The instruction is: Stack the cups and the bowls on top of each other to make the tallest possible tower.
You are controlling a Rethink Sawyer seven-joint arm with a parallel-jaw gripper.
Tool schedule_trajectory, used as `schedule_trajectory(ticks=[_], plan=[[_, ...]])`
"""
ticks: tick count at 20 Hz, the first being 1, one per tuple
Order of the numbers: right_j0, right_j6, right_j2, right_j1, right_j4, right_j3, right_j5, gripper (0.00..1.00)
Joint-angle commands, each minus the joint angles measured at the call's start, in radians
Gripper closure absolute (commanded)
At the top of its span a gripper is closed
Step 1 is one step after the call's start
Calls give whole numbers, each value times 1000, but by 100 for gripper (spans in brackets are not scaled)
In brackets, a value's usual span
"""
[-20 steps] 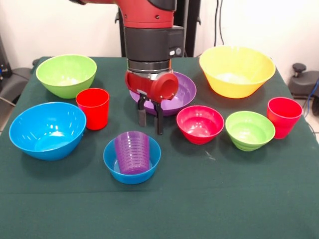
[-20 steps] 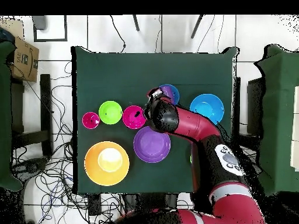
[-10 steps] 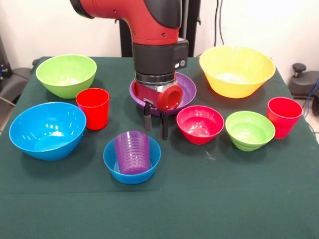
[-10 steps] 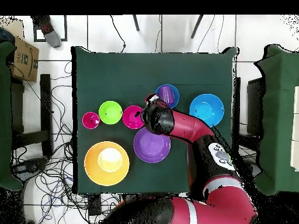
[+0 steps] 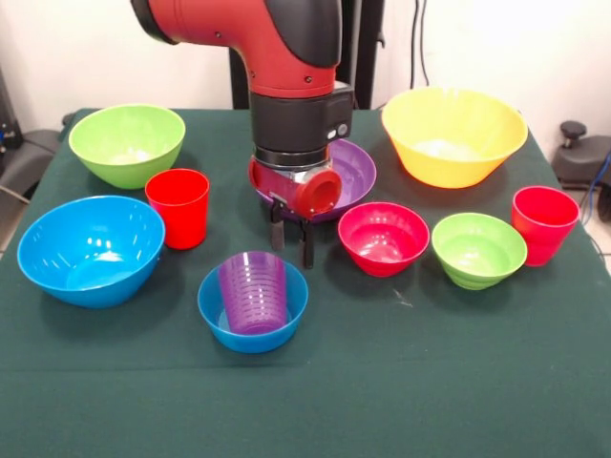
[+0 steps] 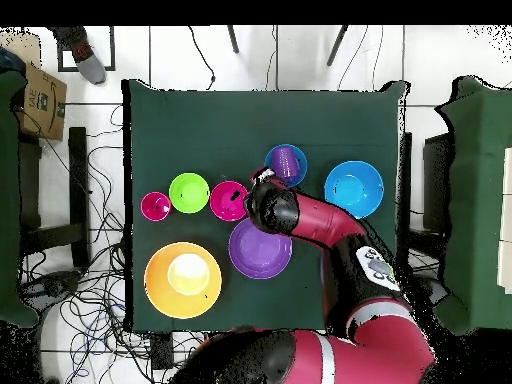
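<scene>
One small stack is on the table so far: the translucent purple cup (image 5: 253, 291) lies tipped on its side inside the small blue bowl (image 5: 253, 310), low and centre-left in the front view, and there it is from overhead too, just above the middle of the cloth. Everything else sits alone. Right of that pair, along the middle of the frame, come the red-pink bowl (image 5: 383, 238), the small lime green bowl (image 5: 478, 249) and a red cup (image 5: 544, 224) at the right edge, each close to its neighbour but apart. Over on the left, the second red cup (image 5: 178, 207) stands upright just beside the large blue bowl (image 5: 91, 249), with the large lime green bowl (image 5: 127, 143) behind them in the upper left. The big yellow bowl (image 5: 453, 135) fills the upper right, and the purple bowl (image 5: 349, 176) peeks out from behind the arm at centre.

Now the gripper (image 5: 291, 241): it hangs straight down from the red and black arm (image 5: 286, 67), in front of the purple bowl and just above and right of the cup-in-bowl pair. Its two dark fingers (image 5: 306, 245) are spread a little with daylight between them, nothing in their grasp, tips just above the green tablecloth (image 5: 401, 382).
</scene>
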State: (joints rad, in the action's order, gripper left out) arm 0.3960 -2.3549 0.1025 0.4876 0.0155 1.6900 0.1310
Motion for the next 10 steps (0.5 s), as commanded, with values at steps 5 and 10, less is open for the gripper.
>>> schedule_trajectory(ticks=[5, 10], plan=[[61, 62, 74, 66, 43, 1, 191, 0], [67, 61, 89, 109, 23, -7, 270, 0]])
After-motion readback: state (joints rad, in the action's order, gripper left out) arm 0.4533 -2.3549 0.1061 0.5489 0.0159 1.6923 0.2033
